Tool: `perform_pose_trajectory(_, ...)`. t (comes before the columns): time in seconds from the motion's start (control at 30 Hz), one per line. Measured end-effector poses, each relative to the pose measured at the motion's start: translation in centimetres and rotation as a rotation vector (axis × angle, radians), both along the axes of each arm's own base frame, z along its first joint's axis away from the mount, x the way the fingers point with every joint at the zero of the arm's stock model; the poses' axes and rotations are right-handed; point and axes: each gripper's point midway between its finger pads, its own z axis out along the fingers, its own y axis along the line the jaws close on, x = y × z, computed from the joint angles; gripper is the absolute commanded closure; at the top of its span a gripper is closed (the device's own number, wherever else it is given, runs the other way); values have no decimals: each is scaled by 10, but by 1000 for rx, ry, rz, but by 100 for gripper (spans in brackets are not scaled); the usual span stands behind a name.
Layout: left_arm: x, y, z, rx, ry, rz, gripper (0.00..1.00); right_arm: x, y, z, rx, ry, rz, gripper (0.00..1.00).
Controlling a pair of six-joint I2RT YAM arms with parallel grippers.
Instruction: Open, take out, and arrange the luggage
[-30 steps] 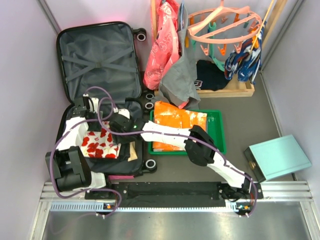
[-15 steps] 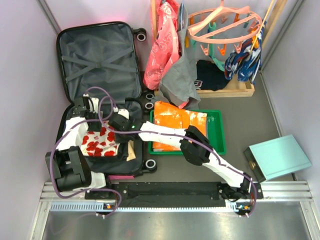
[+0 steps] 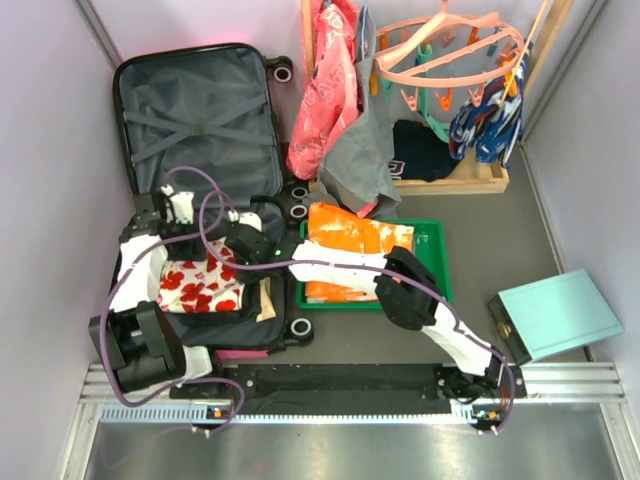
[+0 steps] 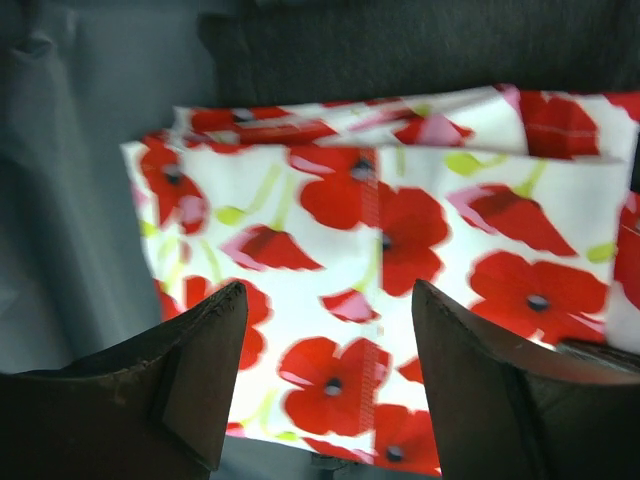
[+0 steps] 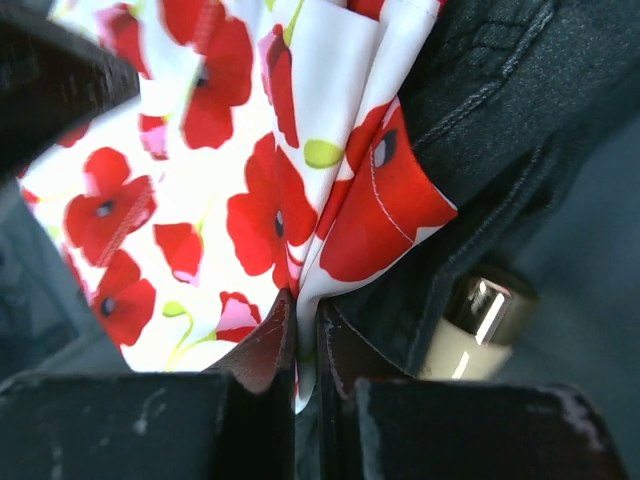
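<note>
The luggage (image 3: 195,110) lies open at the left, its dark grey strapped lid away from me and a pink edge showing at the near side. In its near half lies a folded white cloth with red poppies (image 3: 200,285). My right gripper (image 3: 240,255) reaches across from the right and is shut on that cloth's edge (image 5: 340,220), the fabric pinched between its jaws (image 5: 307,310). My left gripper (image 3: 175,228) hovers open just above the poppy cloth (image 4: 400,230). Its fingertips (image 4: 330,295) stand wide apart with nothing between them.
A dark garment (image 5: 520,120) and a cream tube with a silver cap (image 5: 480,330) lie beside the cloth. Right of the luggage are a green tray (image 3: 430,265) holding an orange garment (image 3: 350,245), a teal box (image 3: 555,315) and a wooden rack with hanging clothes (image 3: 340,110).
My right gripper has closed onto the poppy cloth's edge, and the cloth has shifted a little. My left wrist moved slightly up and to the left, still open.
</note>
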Motion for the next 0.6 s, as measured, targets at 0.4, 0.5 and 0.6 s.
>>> perform_pose_trajectory(0.4, -12, 35, -1, -19, 25, 90, 21, 8, -17, 17, 14, -32, 120, 100)
perform_pose_trajectory(0.5, -23, 56, -22, -26, 92, 152, 22, 7, -18, 13, 13, -31, 133, 100)
perform_pose_trajectory(0.6, -32, 66, -39, -43, 148, 180, 23, 7, -17, 13, 18, -30, 138, 100)
